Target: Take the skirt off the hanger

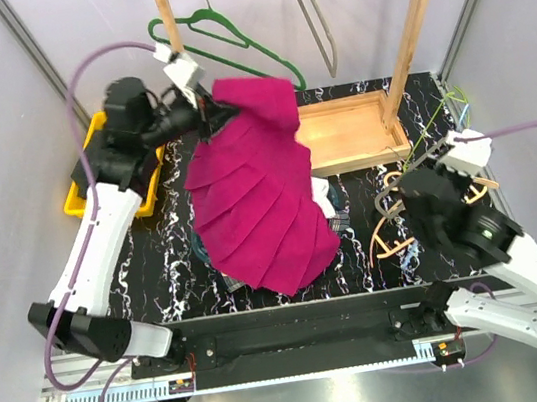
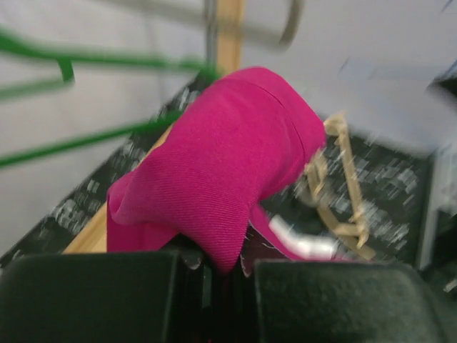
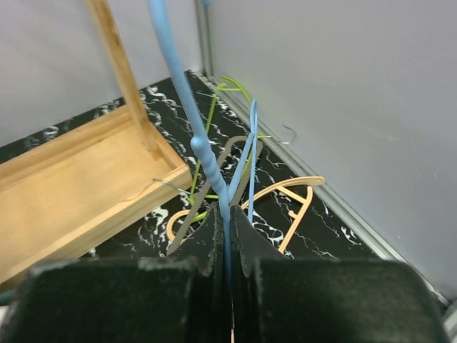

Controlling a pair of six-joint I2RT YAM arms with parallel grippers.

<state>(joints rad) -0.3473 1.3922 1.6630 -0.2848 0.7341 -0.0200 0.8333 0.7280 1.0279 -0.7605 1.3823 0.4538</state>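
The magenta pleated skirt [image 1: 259, 202] hangs in the air from my left gripper [image 1: 207, 117], its hem just above the black marbled table. In the left wrist view the jaws [image 2: 228, 264] are shut on a fold of the skirt [image 2: 228, 164]. My right gripper [image 1: 420, 201] is at the right side of the table. In the right wrist view it [image 3: 226, 214] is shut on the thin bar of a blue hanger [image 3: 189, 121], which rises up and away from the fingers. The skirt and the blue hanger are apart; I can make out only a bit of the hanger in the top view.
A wooden rack with a tray base [image 1: 349, 133] stands at the back, a green hanger [image 1: 234, 36] and a grey hanger [image 1: 316, 12] on its rail. Loose hangers [image 1: 395, 233] lie at the right. A yellow bin [image 1: 80, 194] is at the left. Other clothes [image 1: 329, 214] lie under the skirt.
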